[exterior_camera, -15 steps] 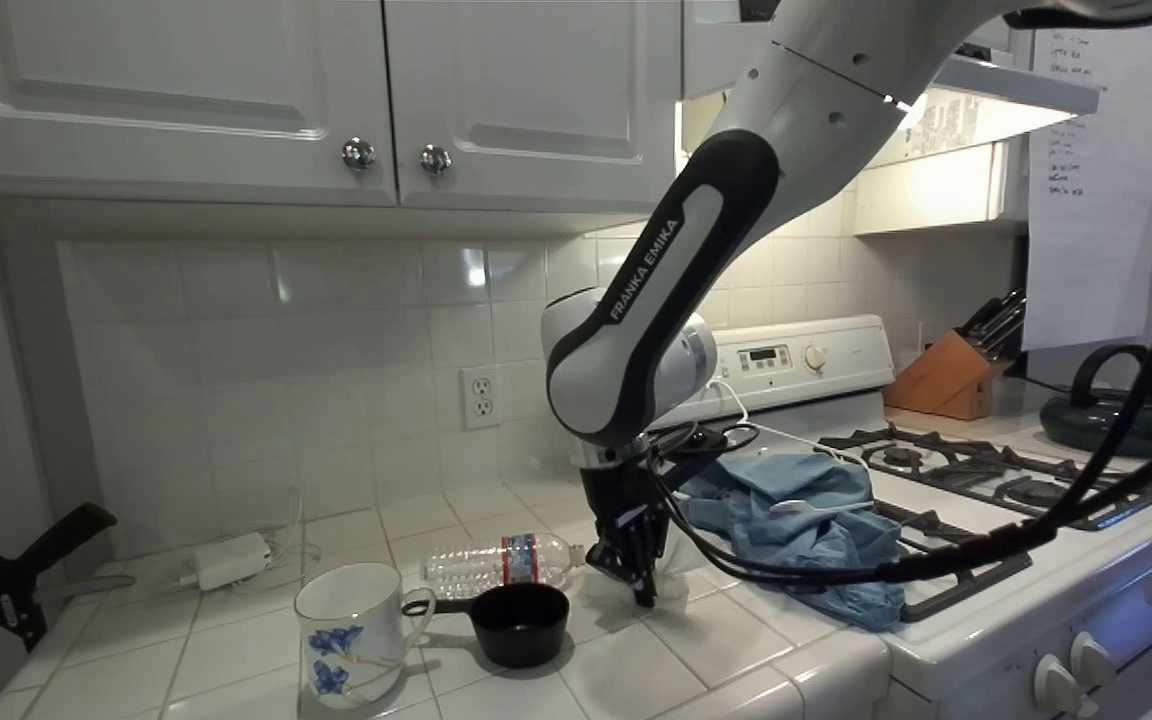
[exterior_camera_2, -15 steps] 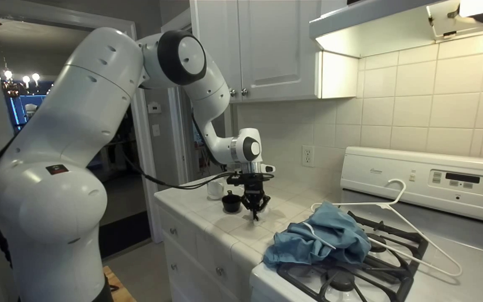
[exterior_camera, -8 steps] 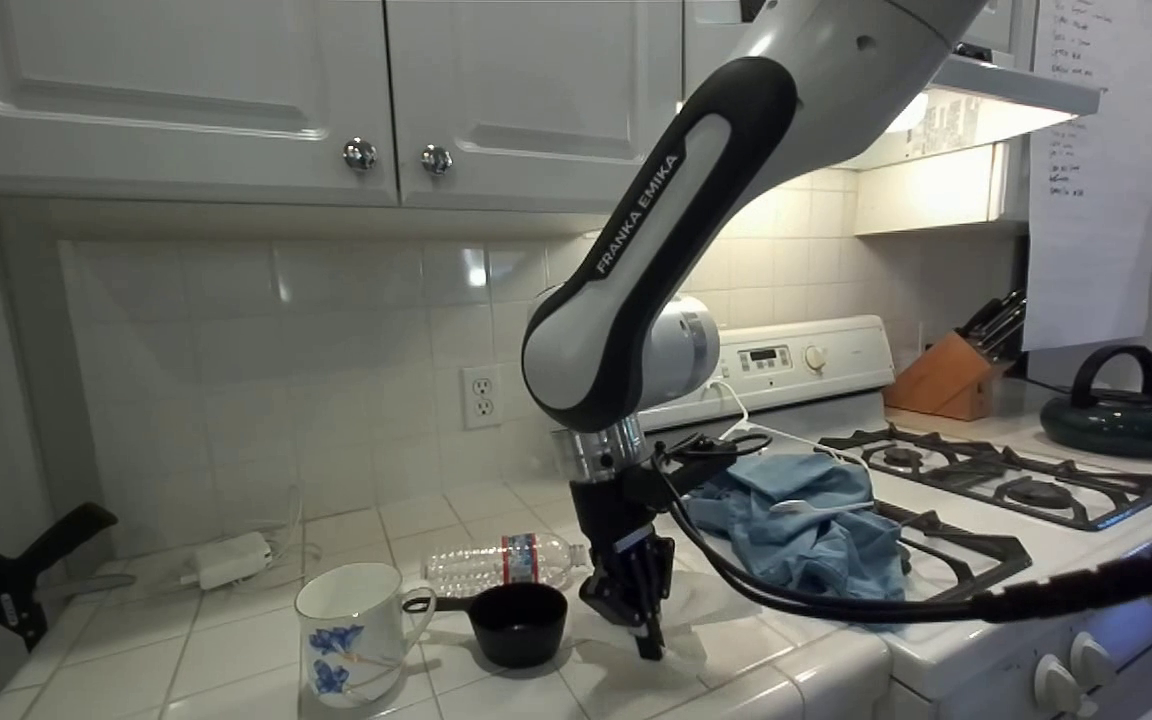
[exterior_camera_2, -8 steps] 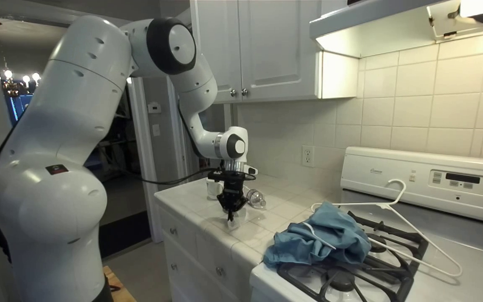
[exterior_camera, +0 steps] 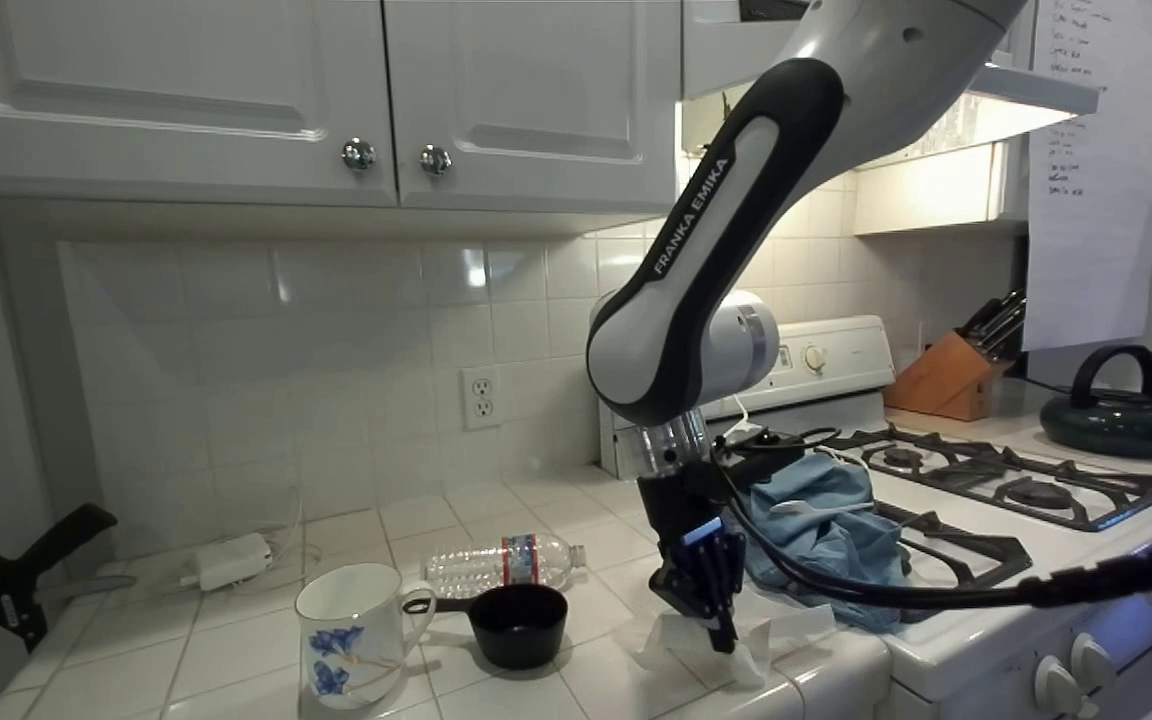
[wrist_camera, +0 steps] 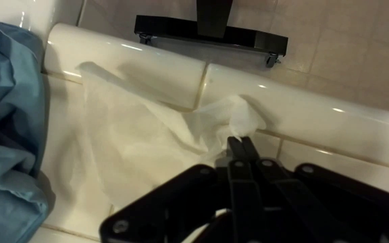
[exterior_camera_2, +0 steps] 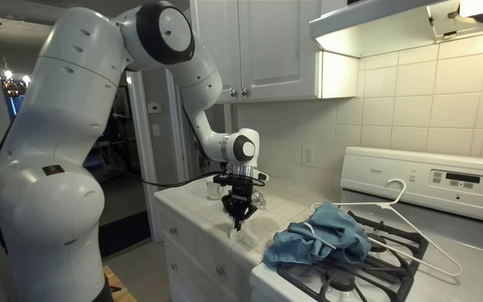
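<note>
- Apparently pinching, w/ gripper [wrist_camera: 242, 145] drawn narrow, a bunched bit of thin white sheet [wrist_camera: 123, 141]; tissue or paper, hard to say.
- Prob. v. light, limp, dry, not slippery, easily torn; w/ trailing part liable to drag or snag.
- Best held by gathered fold or raised corner, w/ gentle pinch; prob. hard to pick up where flat.
- Laid mostly on white tiled counter [wrist_camera: 333, 175], right by rounded front edge, just beside blue cloth [wrist_camera: 5, 135]; under gripper in both exterior views.
- Glossy surface, shallow grout lines.
- Nearby, on same counter: black scoop [exterior_camera: 519, 640], see-through bottle [exterior_camera: 519, 560] on its side, mug [exterior_camera: 341, 630] w/ blue flowers.
- Below edge: pale floor [wrist_camera: 349, 60], black wheeled base [wrist_camera: 181, 33].
- Back at tiled backsplash [exterior_camera: 366, 350]: outlet [exterior_camera: 481, 397]; on counter before it, white adapter [exterior_camera: 231, 560].
- Adjoining counter: stove [exterior_camera_2: 392, 167], w/ blue cloth bunched on top, white hanger [exterior_camera_2: 386, 206] by cloth.
- Past burners, in an exterior view: brown knife block [exterior_camera: 946, 375], dark kettle [exterior_camera: 1116, 420].
- Higher up: white cabinets [exterior_camera: 536, 90], lit hood [exterior_camera_2: 350, 21].
- Farthest, thru doorway [exterior_camera_2: 146, 155]: lit chandelier [exterior_camera_2: 11, 87].
</note>
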Action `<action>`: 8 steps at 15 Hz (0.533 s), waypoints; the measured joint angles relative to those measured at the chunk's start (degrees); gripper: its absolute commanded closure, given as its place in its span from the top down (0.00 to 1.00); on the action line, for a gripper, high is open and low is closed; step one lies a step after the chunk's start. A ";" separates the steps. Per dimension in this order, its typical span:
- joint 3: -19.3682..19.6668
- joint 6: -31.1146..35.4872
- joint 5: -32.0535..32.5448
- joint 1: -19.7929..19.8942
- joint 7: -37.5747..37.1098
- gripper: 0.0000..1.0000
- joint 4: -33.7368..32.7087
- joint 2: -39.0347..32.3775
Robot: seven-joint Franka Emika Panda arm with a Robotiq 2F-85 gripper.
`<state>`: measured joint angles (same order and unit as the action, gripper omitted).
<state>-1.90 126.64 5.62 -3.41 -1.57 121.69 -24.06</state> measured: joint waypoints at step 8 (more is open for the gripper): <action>3.33 2.40 0.57 0.18 -4.37 0.00 -2.30 -1.93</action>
<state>1.43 129.04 6.18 -3.23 -5.94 119.38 -26.00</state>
